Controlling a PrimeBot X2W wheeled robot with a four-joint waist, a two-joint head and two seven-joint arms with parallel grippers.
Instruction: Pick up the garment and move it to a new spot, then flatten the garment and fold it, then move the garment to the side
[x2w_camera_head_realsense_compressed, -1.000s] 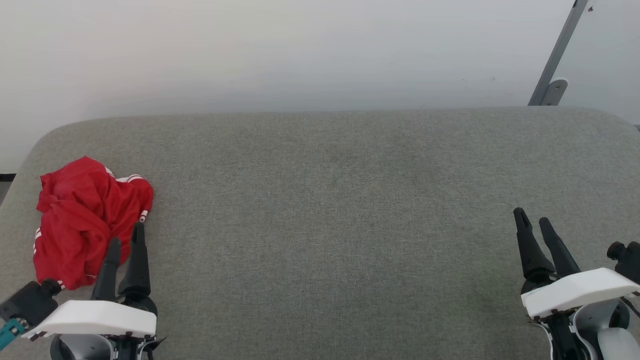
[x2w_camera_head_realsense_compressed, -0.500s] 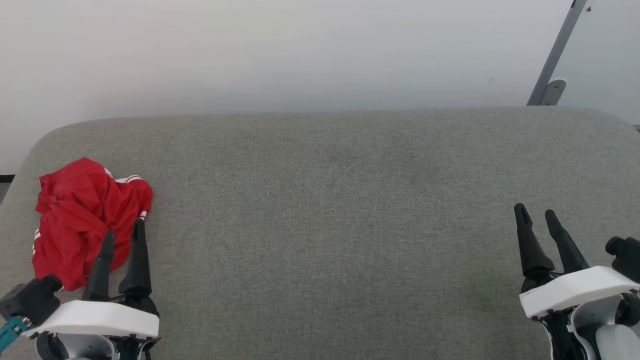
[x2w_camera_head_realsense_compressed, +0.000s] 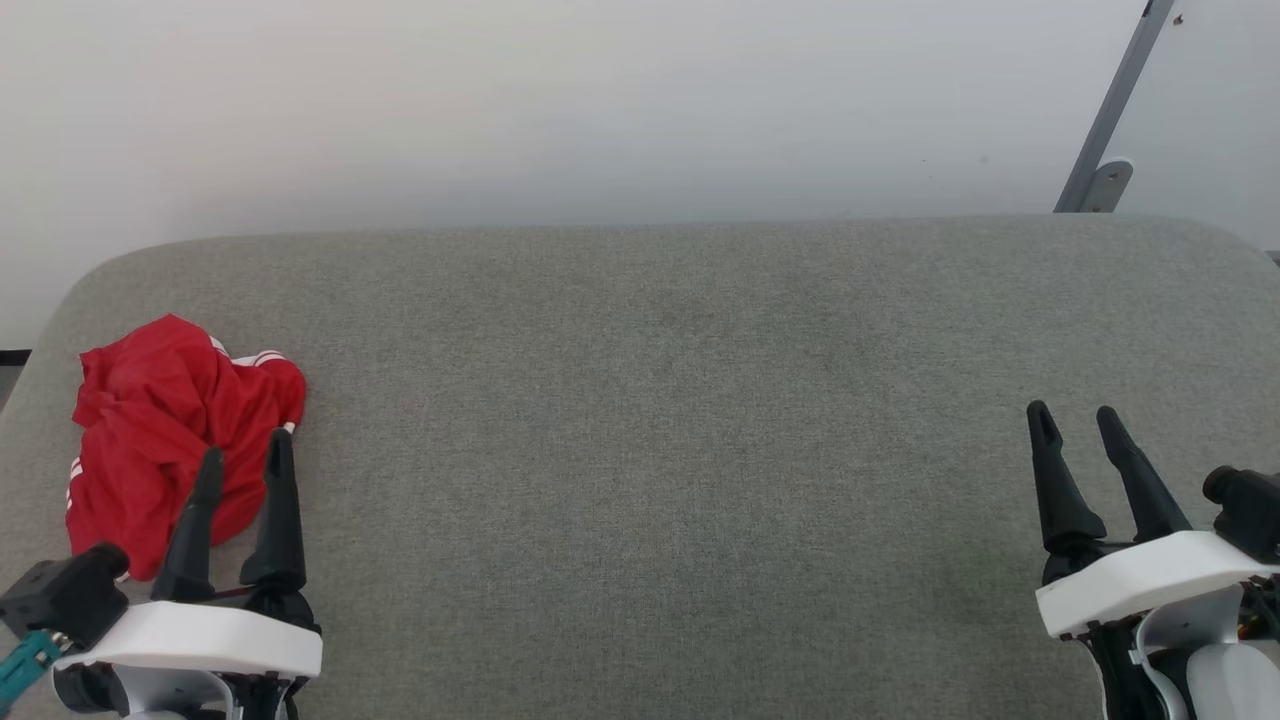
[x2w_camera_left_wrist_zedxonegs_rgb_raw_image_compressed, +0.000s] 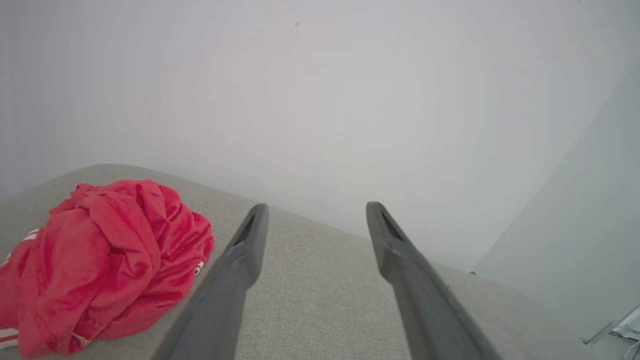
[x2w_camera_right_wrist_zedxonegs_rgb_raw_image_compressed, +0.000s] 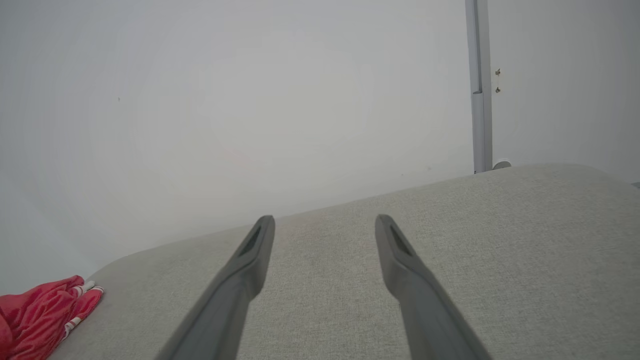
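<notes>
Left gripper (x2w_camera_head_realsense_compressed: 245, 447): fingers spread wide, empty, tips just beside the garment (x2w_camera_head_realsense_compressed: 165, 420); garment: crumpled red heap at the left edge of the grey padded surface (x2w_camera_head_realsense_compressed: 650, 400); right gripper (x2w_camera_head_realsense_compressed: 1073, 412): fingers spread wide, empty, near the right edge.

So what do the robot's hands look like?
The left tool and right tool each have two long black fingers tapering to points, set on a curved white cover. A black knob sticks out beside each, and the left one has a teal piece.
</notes>
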